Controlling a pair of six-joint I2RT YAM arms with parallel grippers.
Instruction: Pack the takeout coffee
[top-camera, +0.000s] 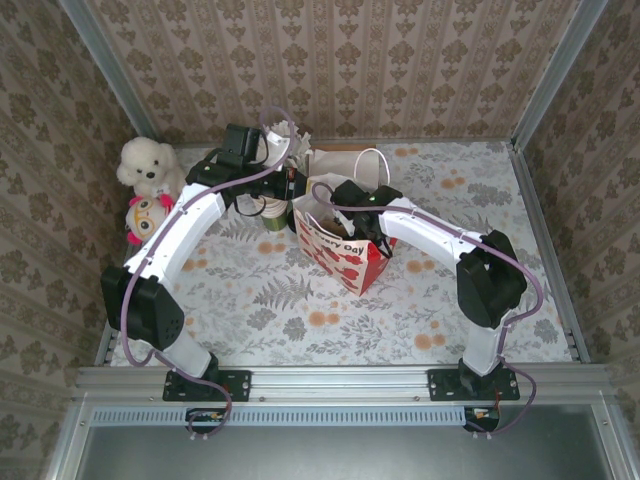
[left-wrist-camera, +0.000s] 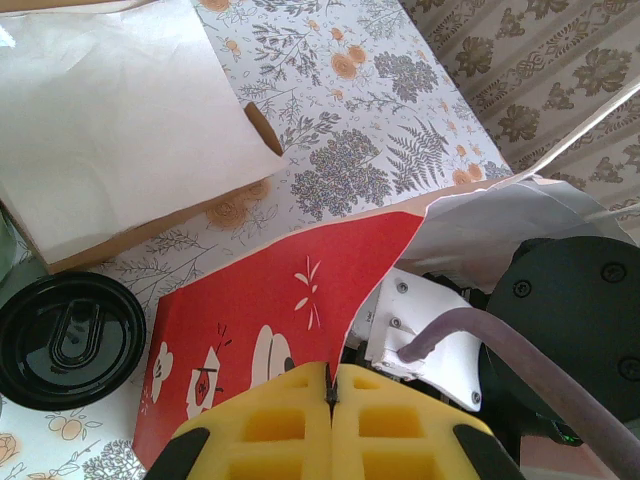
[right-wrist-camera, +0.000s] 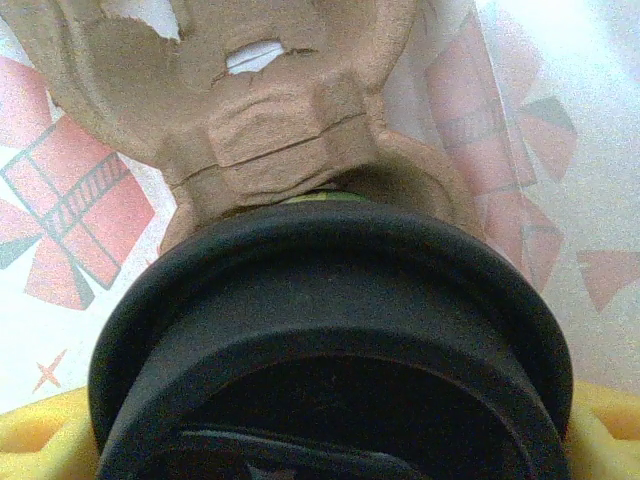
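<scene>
Two tools are busy here: my left tool (left-wrist-camera: 330, 395) is pinched shut on the rim of the red gift bag (left-wrist-camera: 270, 300), and my right tool (right-wrist-camera: 320, 440) is clamped wide around the takeout coffee (right-wrist-camera: 330, 330), which is down inside the bag right in front of a pulp cup carrier (right-wrist-camera: 280, 120). It's a paper cup, so I reckon it's light but squashy, and the black lid (right-wrist-camera: 300, 235) could pop off. I'd squeeze gently just under the lid and keep it dead upright.

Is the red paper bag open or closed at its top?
Open: the bag's mouth gapes, and the right gripper holds a black lid inside it.
</scene>
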